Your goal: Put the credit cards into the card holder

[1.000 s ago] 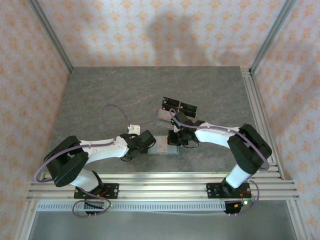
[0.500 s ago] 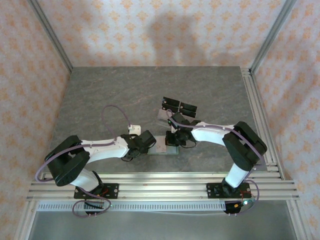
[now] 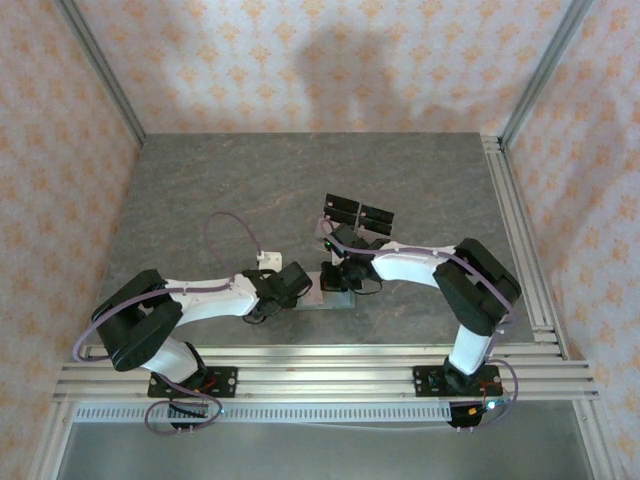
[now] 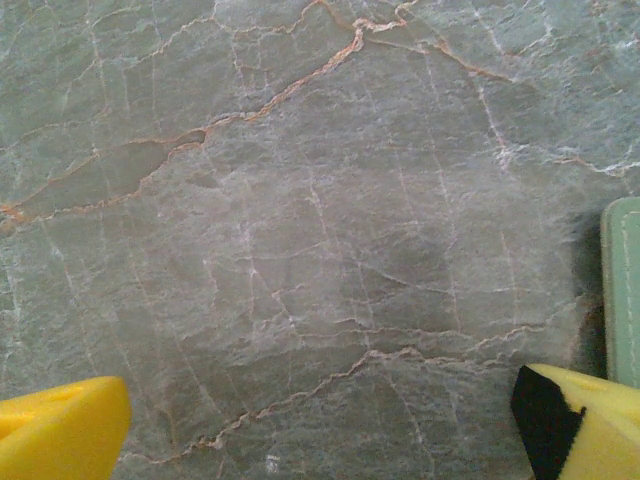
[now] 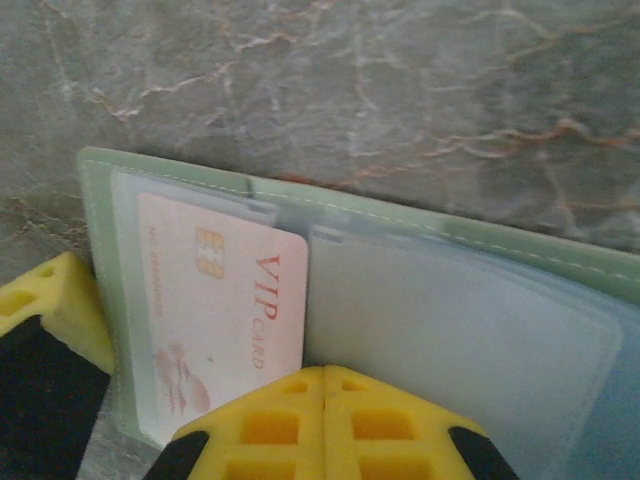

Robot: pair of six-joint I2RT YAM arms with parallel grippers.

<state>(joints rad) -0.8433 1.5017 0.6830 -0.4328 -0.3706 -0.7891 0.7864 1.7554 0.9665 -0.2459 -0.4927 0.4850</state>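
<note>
Now the shut, empty right gripper [image 5: 325,405] seems to nudge a pink card [image 5: 215,300] into the left slot of the holder [image 5: 450,240], open on the table [image 4: 300,200]; left gripper [image 4: 318,425] gapes wide beside it; next, seat the card fully, then fetch the black cards [image 3: 360,213].

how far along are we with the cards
Done: one pale VIP card sits in a pocket of the open card holder. In hand: the shut right pincer is at that card's edge, seemingly nudging it; the open left pincer sits beside the holder. Left: black cards farther back.
</note>
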